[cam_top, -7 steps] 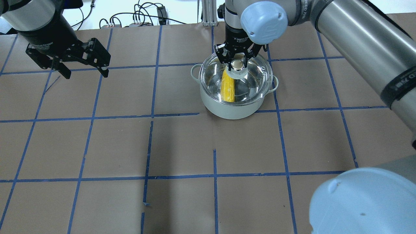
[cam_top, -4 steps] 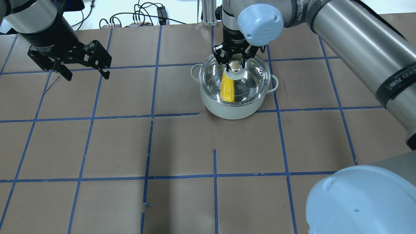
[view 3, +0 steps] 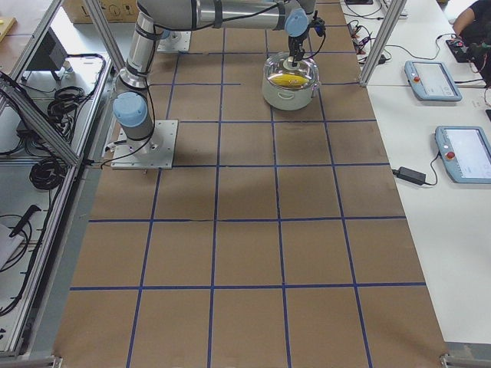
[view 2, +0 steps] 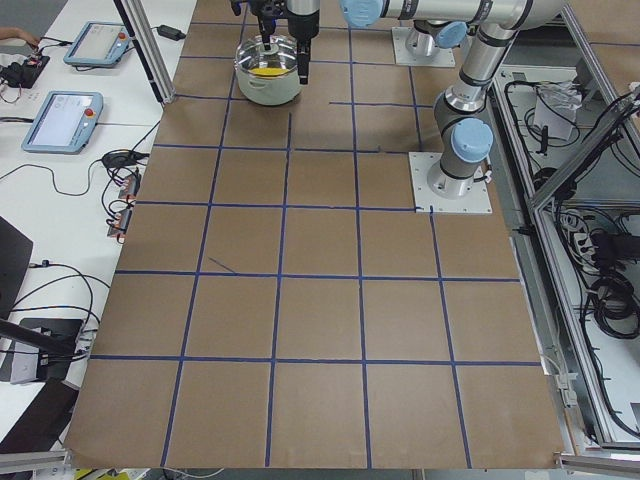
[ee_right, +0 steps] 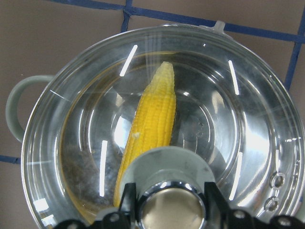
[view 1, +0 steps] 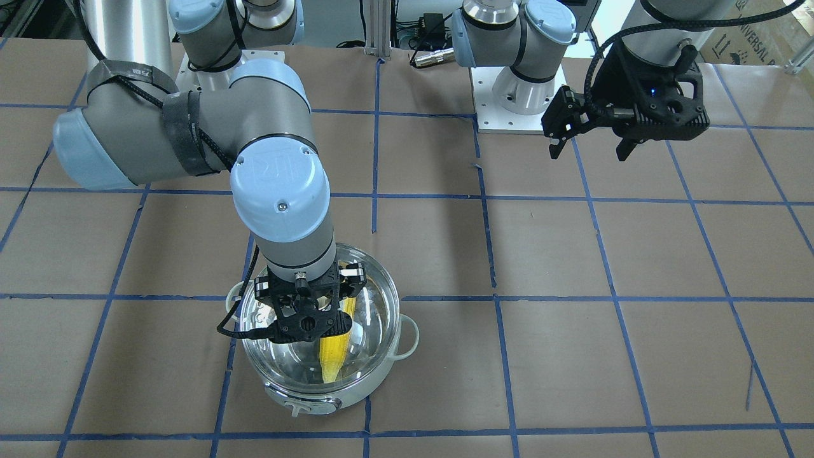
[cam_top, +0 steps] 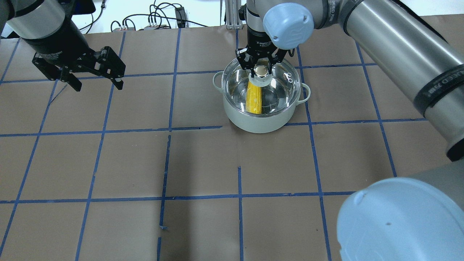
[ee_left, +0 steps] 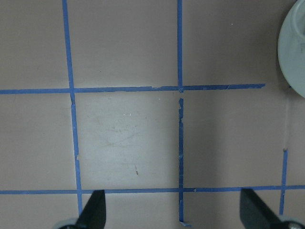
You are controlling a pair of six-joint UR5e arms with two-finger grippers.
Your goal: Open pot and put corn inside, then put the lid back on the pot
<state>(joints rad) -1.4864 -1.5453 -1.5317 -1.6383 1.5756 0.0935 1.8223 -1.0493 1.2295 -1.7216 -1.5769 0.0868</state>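
Observation:
The mint-white pot [cam_top: 253, 125] stands at the far middle of the table. The yellow corn [cam_top: 253, 99] lies inside it, seen through the glass. The clear glass lid [cam_top: 279, 90] covers the pot's mouth, in line with the rim. My right gripper [cam_top: 259, 70] points straight down and is shut on the lid's grey-white knob, fingers on either side. The right wrist view shows the corn [ee_right: 152, 119] under the lid [ee_right: 248, 119]. My left gripper [cam_top: 98, 86] hangs open and empty over the table, far left of the pot.
Brown paper with a blue tape grid covers the table [cam_top: 203, 163]. Cables and an aluminium post lie beyond the far edge [cam_top: 163, 18]. The pot's edge [ee_left: 293, 52] shows at the left wrist view's upper right. Tablets lie on the side benches [view 3: 433, 80].
The right gripper has moved the lid slightly left and down, keeping it over the pot's rim. The left gripper has shifted only a little.

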